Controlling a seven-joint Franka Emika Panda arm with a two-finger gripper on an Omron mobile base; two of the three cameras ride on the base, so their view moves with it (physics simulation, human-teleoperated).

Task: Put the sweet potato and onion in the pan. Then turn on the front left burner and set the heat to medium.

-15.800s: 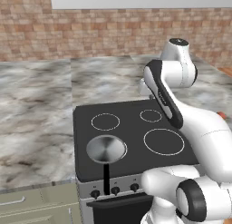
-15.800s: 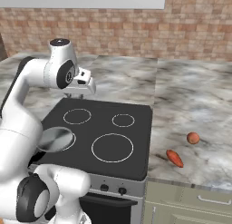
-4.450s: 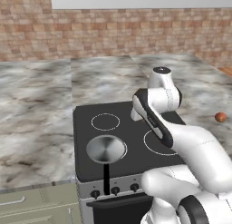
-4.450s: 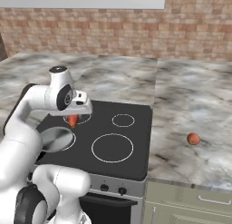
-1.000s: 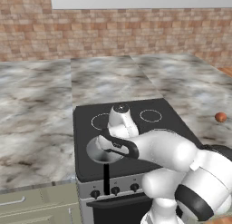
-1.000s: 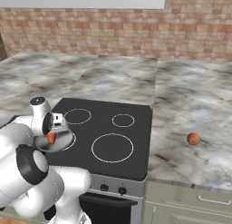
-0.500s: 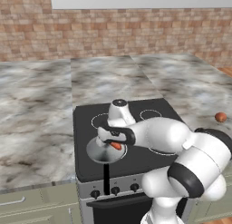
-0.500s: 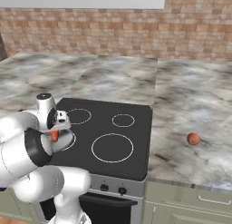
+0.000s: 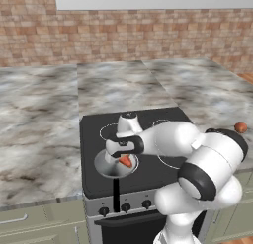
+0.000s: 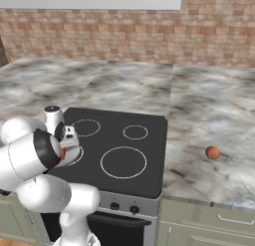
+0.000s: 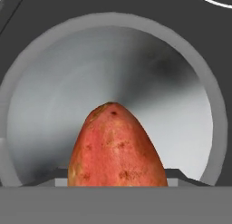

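Gripper sits low over the pan on the front left of the black stovetop, jaws pinching the sweet potato. Hand view: sweet potato hangs tip-first over the shiny pan floor, rising from 6 o'clock toward centre; whether it touches the metal cannot be told. Pan's black handle points toward the stove's front edge. Onion rests on the marble counter right of the stovetop, well apart from the pan; left base view has the onion at 3 o'clock.
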